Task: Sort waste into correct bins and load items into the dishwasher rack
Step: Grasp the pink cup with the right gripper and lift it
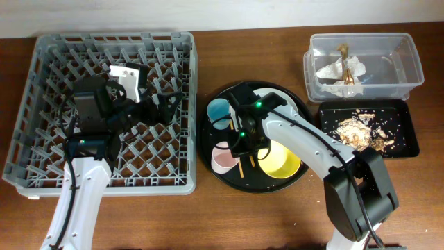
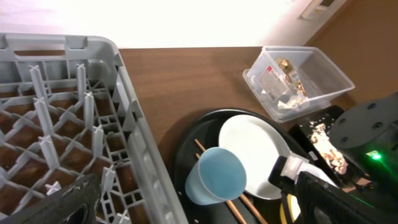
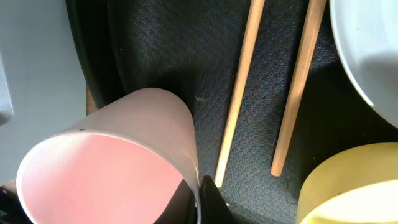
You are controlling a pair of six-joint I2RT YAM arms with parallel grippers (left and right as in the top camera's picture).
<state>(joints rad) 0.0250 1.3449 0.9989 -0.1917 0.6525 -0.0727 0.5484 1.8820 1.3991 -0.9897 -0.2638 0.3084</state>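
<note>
The right claw (image 1: 244, 147) hangs low over the round tray (image 1: 208, 158). Only one dark tip shows in its wrist view, but it is closed. That tip sits right at the rim of the pink cup (image 3: 112, 155), which stands upright just to the tip's left with its mouth facing the camera. Just to the tip's right lie the chopsticks (image 3: 239, 93), side by side, their long axis running straight away from the claw. The claw has already closed on the pink cup's rim to pick it. The left claw (image 1: 166, 105) is spread with nothing in it, over the rack (image 1: 111, 186) and well away from the tray (so the right arm is clearly the nearer).

Counted: two cups, pink and blue (image 2: 214, 177); one bowl (image 3: 354, 186); one plate (image 3: 373, 50); two chopsticks; none is racked. There are two bins: the tub (image 1: 416, 69) holds the napkin (image 1: 340, 69) and the black tray (image 1: 409, 142) holds the scraps (image 1: 361, 128)
</note>
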